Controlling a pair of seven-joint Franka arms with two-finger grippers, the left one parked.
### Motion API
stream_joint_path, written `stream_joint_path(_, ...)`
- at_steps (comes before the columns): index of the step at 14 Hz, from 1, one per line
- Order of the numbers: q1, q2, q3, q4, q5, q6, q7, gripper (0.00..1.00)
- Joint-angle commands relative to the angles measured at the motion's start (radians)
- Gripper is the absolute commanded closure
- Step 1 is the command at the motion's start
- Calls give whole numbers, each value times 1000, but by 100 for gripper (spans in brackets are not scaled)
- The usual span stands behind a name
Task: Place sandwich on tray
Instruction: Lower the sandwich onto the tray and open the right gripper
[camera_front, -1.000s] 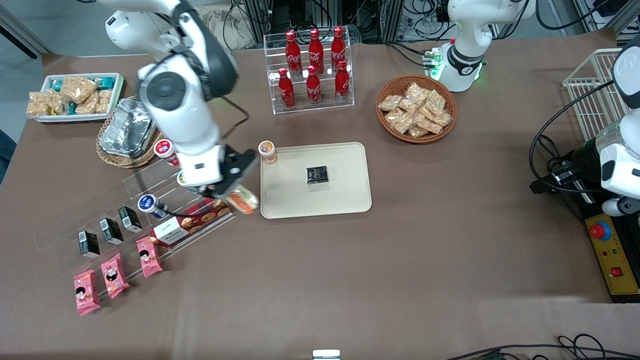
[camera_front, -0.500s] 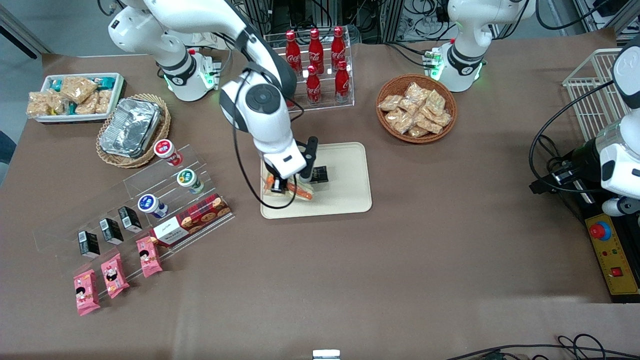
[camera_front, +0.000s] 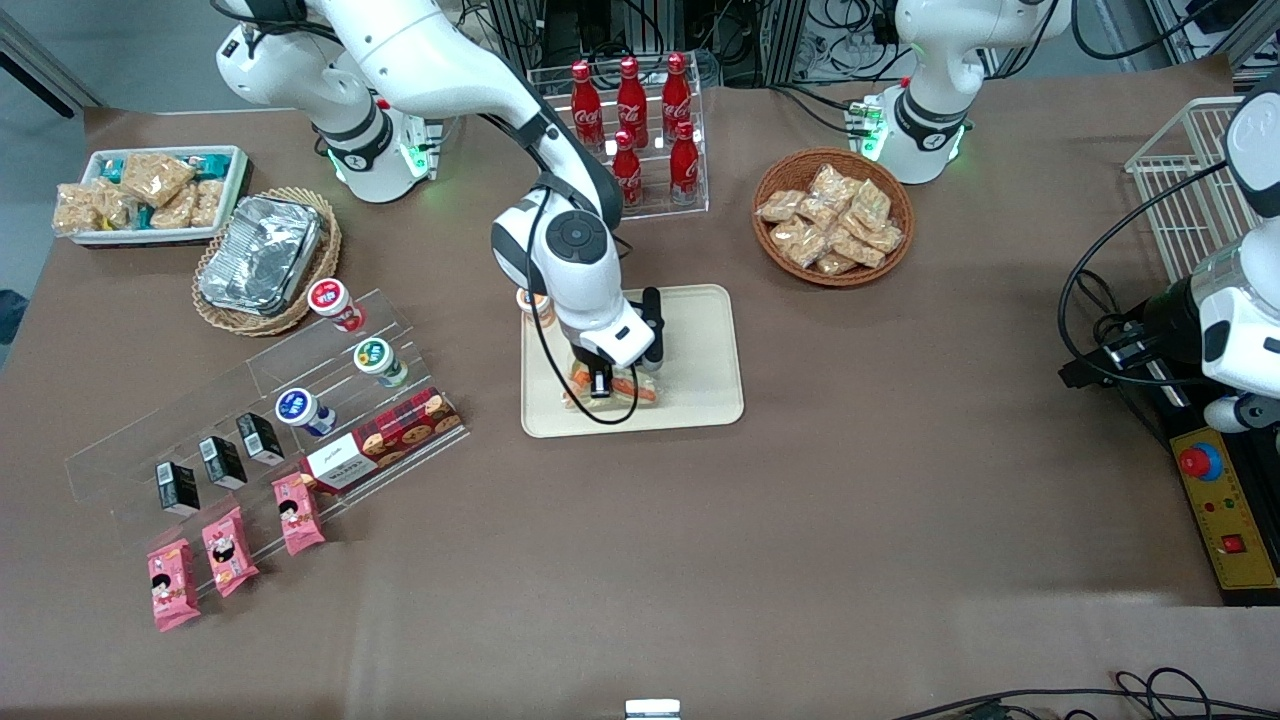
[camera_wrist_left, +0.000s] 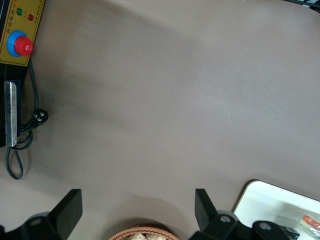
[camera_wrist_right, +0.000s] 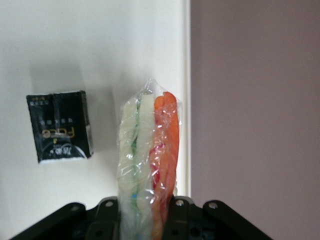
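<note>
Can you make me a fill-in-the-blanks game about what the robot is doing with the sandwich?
1. The gripper is shut on the ____, holding it over the tray.
2. The small black packet lies on the ____.
3. The wicker basket toward the parked arm's end holds tan snack ____.
4. The bottles in the clear rack are colored ____.

Missing words: sandwich; tray; packets; red
</note>
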Motion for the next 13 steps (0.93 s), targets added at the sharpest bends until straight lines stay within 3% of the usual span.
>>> stream_joint_path(1, -5, 60, 15, 21, 8, 49, -47, 100)
stream_joint_path(7, -3, 103, 22, 30, 7, 63, -92, 100)
stream_joint_path(8, -3, 106, 22, 35, 10, 63, -82, 95)
stream_joint_path(9, -5, 109, 22, 47, 12, 63, -73, 36)
stream_joint_path(10, -8, 108, 22, 51, 13, 63, -70, 2)
stream_joint_path(13, -14, 64, 21, 51, 15, 50, -67, 1)
